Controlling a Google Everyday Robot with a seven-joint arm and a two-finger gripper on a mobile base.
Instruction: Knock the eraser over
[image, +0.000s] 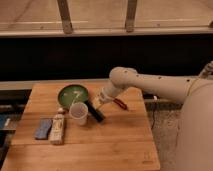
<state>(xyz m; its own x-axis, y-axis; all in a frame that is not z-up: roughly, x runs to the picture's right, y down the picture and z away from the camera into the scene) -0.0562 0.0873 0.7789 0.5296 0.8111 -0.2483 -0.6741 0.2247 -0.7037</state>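
Just below the white two-finger gripper (100, 102), the small dark rectangular eraser (95, 111) leaned steeply, touching or nearly touching it, beside the translucent plastic cup (79, 112) on the wooden table (120, 145). Whether the claw was clenched, I cannot tell. The eraser seemed tipping, not yet flat

- The cream arm (160, 86) reaches in from the right edge of the camera view, running leftward and slightly upward to a rounded elbow joint (121, 77).
- From that joint the forearm turns down and to the left.
- The hand (98, 104) sits at its low end, pointing down toward the tabletop (120, 145).
- The robot's bulky body (197, 130) stands right of the hand.
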